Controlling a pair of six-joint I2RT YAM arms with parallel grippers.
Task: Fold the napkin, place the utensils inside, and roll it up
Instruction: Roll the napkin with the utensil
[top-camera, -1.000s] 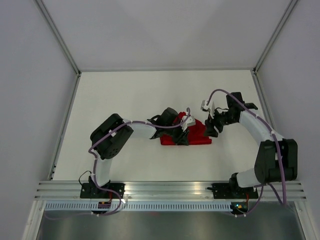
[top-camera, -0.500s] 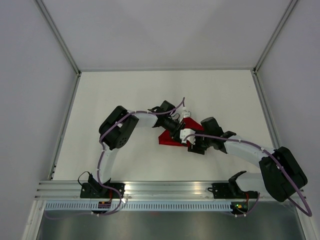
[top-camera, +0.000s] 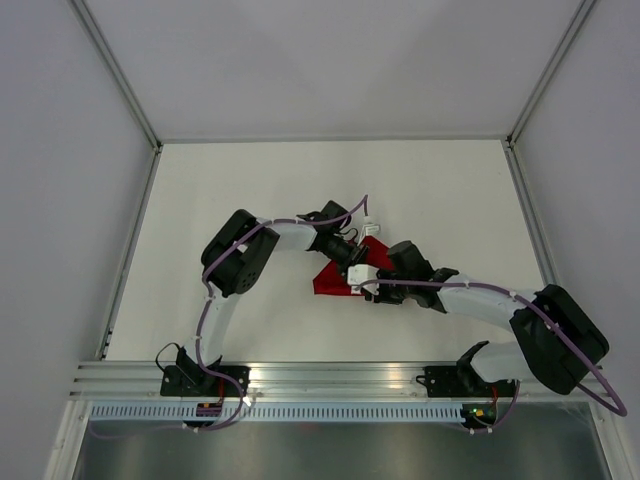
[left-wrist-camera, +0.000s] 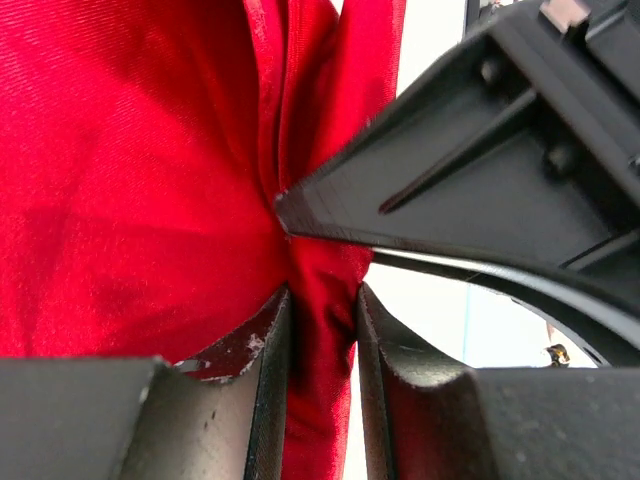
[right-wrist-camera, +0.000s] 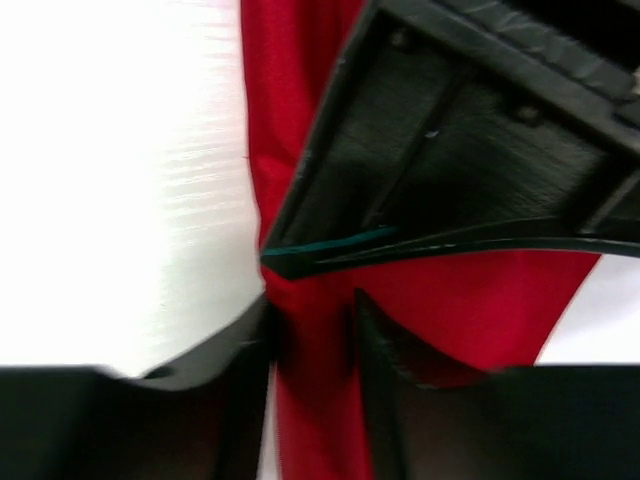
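The red napkin (top-camera: 326, 281) lies bunched at the middle of the white table, mostly covered by both grippers. My left gripper (top-camera: 352, 262) reaches it from the upper left. In the left wrist view, the left gripper (left-wrist-camera: 322, 315) is shut on a fold of the napkin (left-wrist-camera: 130, 180), with the other arm's finger (left-wrist-camera: 470, 170) just beyond. My right gripper (top-camera: 368, 282) comes in from the right. In the right wrist view, the right gripper (right-wrist-camera: 312, 325) pinches a fold of the napkin (right-wrist-camera: 290, 100) beside the left gripper's body (right-wrist-camera: 470, 150). The utensils are out of view.
The white table (top-camera: 250, 190) is walled at the back and on both sides. An aluminium rail (top-camera: 340, 378) with both arm bases runs along the near edge. The two grippers stand almost touching over the cloth.
My right arm has swung from right of the napkin down and left onto it, and its jaws have narrowed on the cloth. The left gripper turned and bunched the napkin.
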